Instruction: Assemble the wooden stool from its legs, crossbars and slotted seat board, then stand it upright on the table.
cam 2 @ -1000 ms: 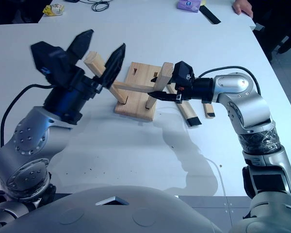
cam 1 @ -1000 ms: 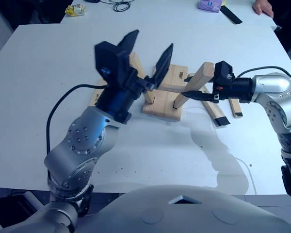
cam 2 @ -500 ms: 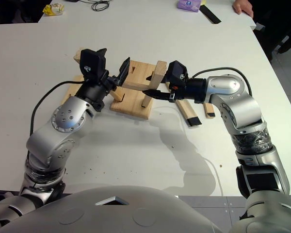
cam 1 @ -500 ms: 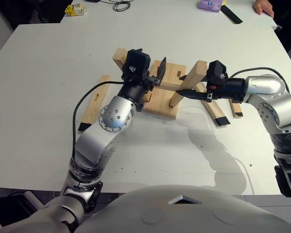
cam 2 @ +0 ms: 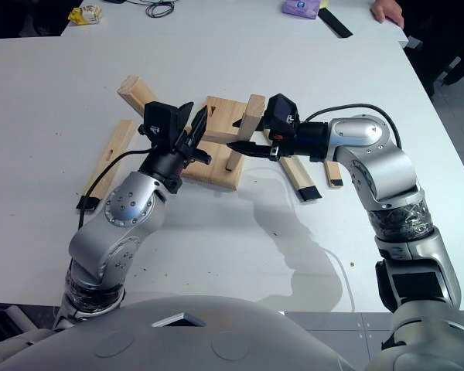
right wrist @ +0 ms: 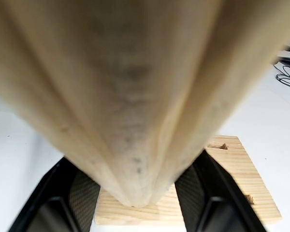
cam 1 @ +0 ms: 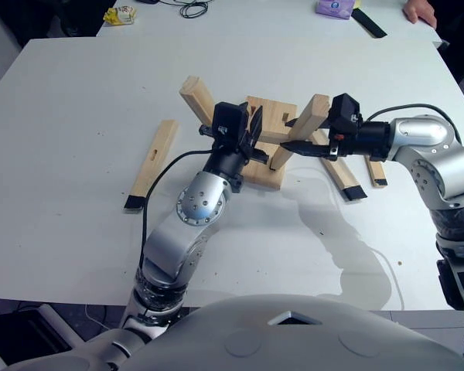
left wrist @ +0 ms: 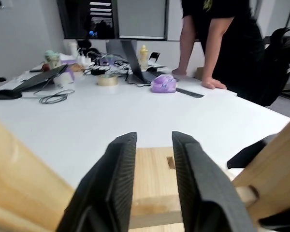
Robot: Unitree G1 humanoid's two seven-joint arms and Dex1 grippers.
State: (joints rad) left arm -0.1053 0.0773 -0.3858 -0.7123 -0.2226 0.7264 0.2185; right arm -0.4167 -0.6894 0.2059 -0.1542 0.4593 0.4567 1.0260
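The stool's seat board (cam 2: pixel 211 173) lies flat on the table (cam 1: pixel 62 116), about midway across and nearer the far edge than the near one; over it leans a half-frame, a left leg (cam 1: pixel 195 96) and a right leg (cam 1: pixel 315 116) joined by a crossbar (cam 1: pixel 275 137); whether their ends sit in the board's slots I cannot tell from here. The right gripper (cam 1: pixel 295 145) is clamped on the right leg, about midway up; the left gripper (left wrist: pixel 153 145) hangs just over the crossbar with its fingers (left wrist: pixel 118 179) a narrow gap apart, gripping nothing. So one side looks joined and is held at the board; the rest is yet to do, I'd say; a loose leg (cam 1: pixel 150 162) lies toward the left edge; two more sticks (cam 1: pixel 346 182) lie beside the board, under the right arm; those want fitting, then the whole thing wants turning upright.
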